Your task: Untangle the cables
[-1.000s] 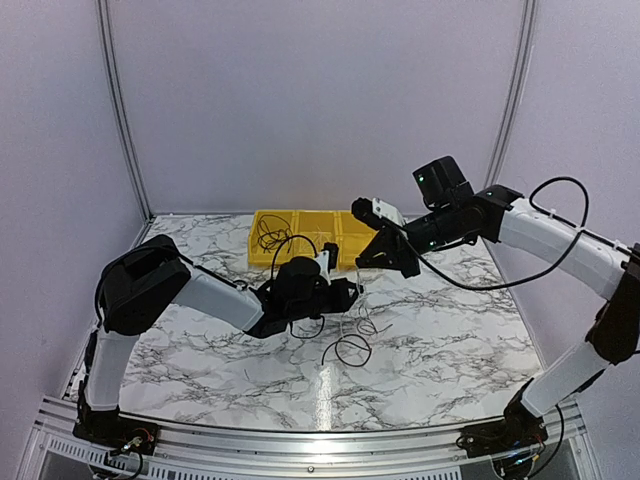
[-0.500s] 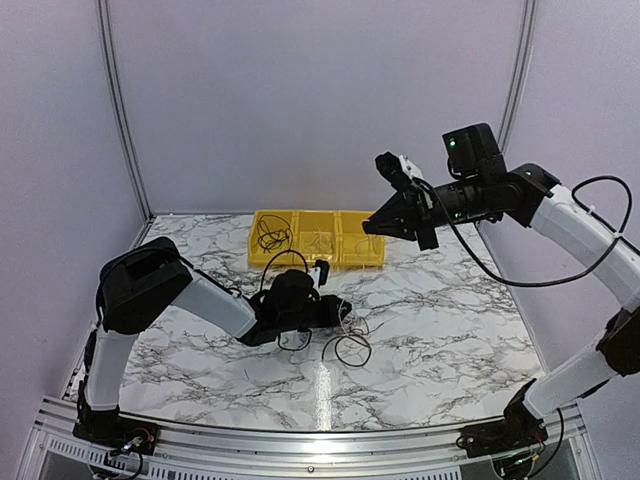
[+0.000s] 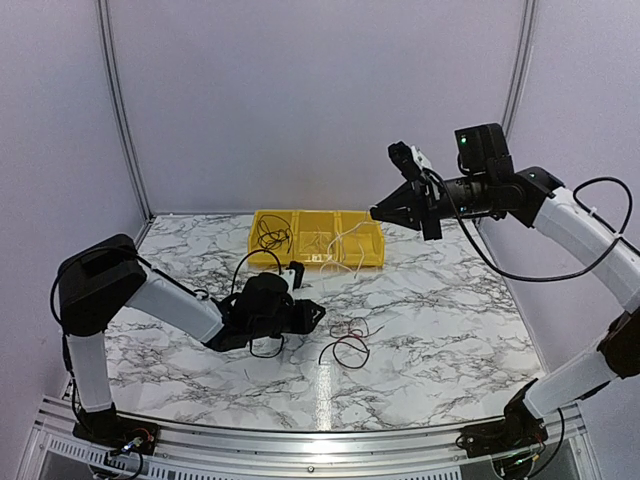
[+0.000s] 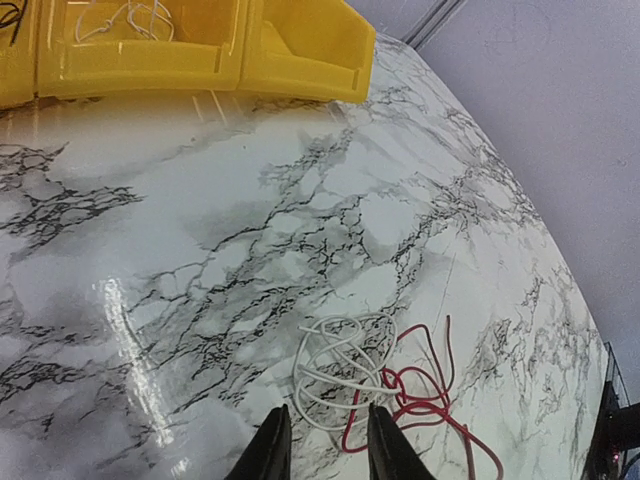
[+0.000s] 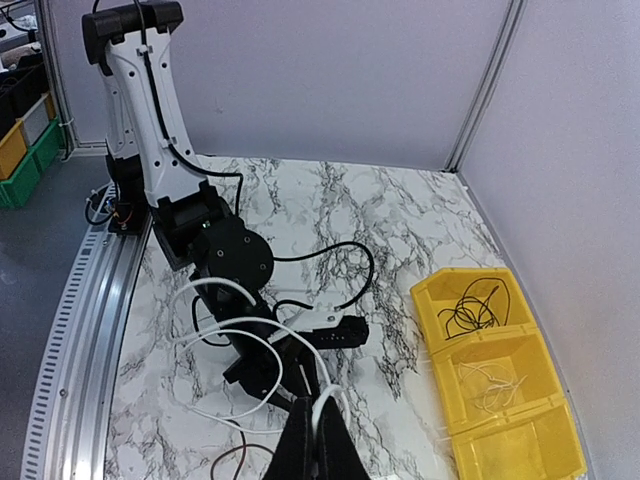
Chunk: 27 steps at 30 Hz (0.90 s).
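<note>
- The left gripper [image 4: 320, 455] is low on the table, well to the near side of the yellow tray [image 3: 300, 261]. It has drawn back from the bunch it was working a second ago. Its fingers stand apart with nothing between them, so it has let go.
- Just ahead of it, on the side away from the tray, lie a white coil [image 4: 335, 380] and a red wire [image 4: 405, 385], touching and looped through one another. The top view adds a thin black loop at the same spot.
- In the tray, black wires [image 3: 270, 236] sit in the left compartment and pale ones in the middle.
- The right gripper [image 5: 312, 450] was already raised near the tray's right end a second ago. It has now risen high above and beyond that end. It is clenched on a pale cable [image 5: 245, 321], which trails down toward the tray's right side.
- Judging by this, one strand has come free of the bunch. The lift seems meant to clear its tail before it goes into a compartment. The red-and-white knot is still to be separated.
</note>
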Each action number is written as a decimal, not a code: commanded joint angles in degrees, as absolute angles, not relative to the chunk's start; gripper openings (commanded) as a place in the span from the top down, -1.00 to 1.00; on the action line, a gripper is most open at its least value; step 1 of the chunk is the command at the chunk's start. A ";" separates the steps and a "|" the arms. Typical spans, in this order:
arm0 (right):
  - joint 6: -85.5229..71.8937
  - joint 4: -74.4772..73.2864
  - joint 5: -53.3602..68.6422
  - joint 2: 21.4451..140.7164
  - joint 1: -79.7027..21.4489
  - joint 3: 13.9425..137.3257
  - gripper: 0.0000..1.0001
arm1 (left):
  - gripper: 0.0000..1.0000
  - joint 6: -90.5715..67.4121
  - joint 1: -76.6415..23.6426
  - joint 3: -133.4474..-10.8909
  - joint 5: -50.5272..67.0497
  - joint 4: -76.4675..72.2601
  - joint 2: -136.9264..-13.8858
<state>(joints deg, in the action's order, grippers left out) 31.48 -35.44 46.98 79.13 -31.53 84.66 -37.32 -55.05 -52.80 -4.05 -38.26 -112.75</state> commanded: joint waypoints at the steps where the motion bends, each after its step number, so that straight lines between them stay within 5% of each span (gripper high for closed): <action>1: 30.94 -32.97 44.96 79.92 -31.29 82.28 1.00 | 0.42 -33.44 -55.63 -49.31 -9.08 -38.23 -106.47; 11: 31.58 -32.15 40.70 85.69 -30.95 83.00 1.00 | 0.34 -28.10 -56.31 -39.52 -16.47 -38.40 -97.24; 27: 28.62 -30.31 20.48 106.50 -30.59 99.85 1.00 | 0.33 -25.24 -66.95 -34.06 -49.85 -40.76 -92.57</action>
<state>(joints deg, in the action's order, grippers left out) 30.09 -32.60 27.88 103.02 -30.89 94.39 -24.67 -64.34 -34.24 -39.27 -38.76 -90.91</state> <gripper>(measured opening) 0.022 0.335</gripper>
